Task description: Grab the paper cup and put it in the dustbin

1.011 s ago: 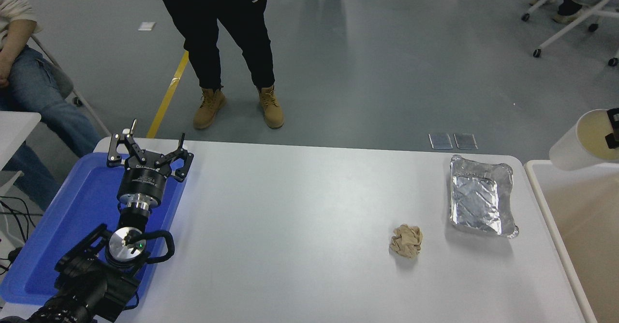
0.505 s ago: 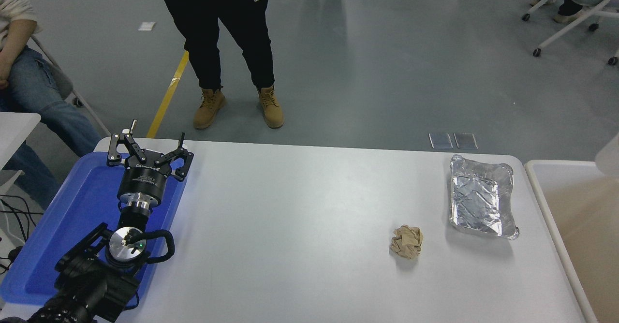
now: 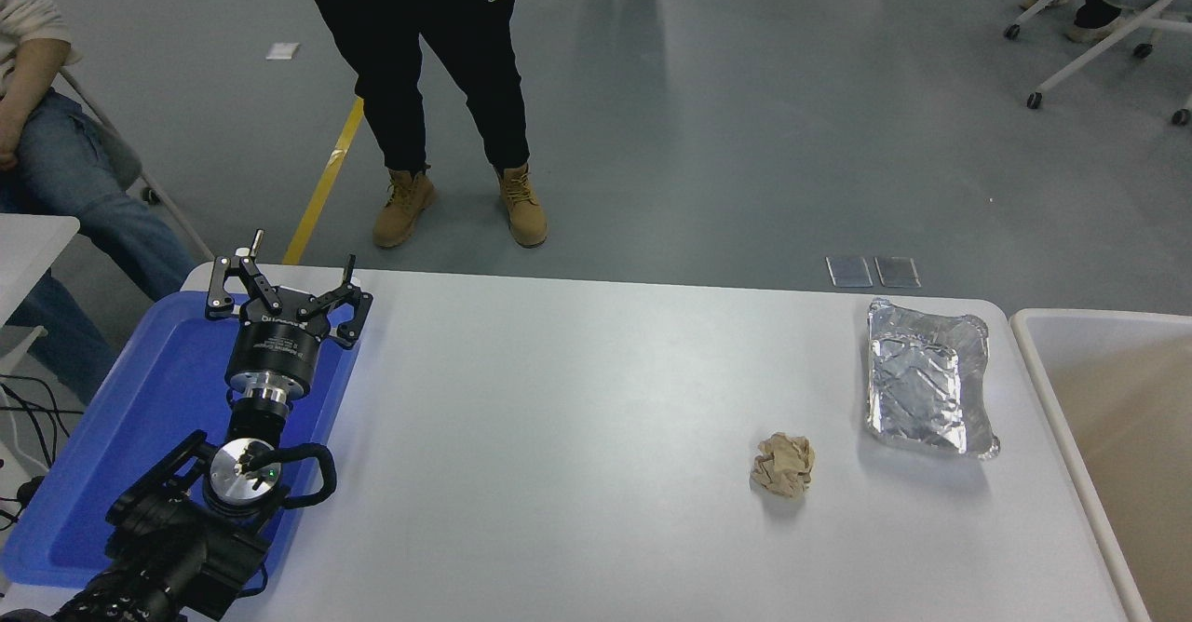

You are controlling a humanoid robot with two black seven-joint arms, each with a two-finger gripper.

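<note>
No paper cup anywhere in this shot, so can't say where it is. The dustbin (image 3: 1029, 352) sits hard against the counter's (image 3: 577, 398) right edge at about 3 o'clock, only its off-white rim and part of the beige inside showing before the picture cuts it off. What I can see of the inside looks bare.

Just left of the bin, on the counter, there's a crinkled silver foil tray (image 3: 927, 378), close to the bin's rim but not touching it. Down at roughly 7 o'clock from the tray, near but apart, lies a crumpled brown paper ball (image 3: 782, 464).

Way over at 9 o'clock, the left tool (image 3: 287, 291) hangs over a flat blue tray (image 3: 112, 436) at the counter's left end, its fingers spread apart with nothing between them. The left arm comes in from the lower left corner. The right tool isn't in the picture at all.

Past the far edge, at 11 o'clock, a person in black trousers and tan boots (image 3: 458, 208) stands on the grey floor, and another sits at the left edge in jeans (image 3: 70, 180).
</note>
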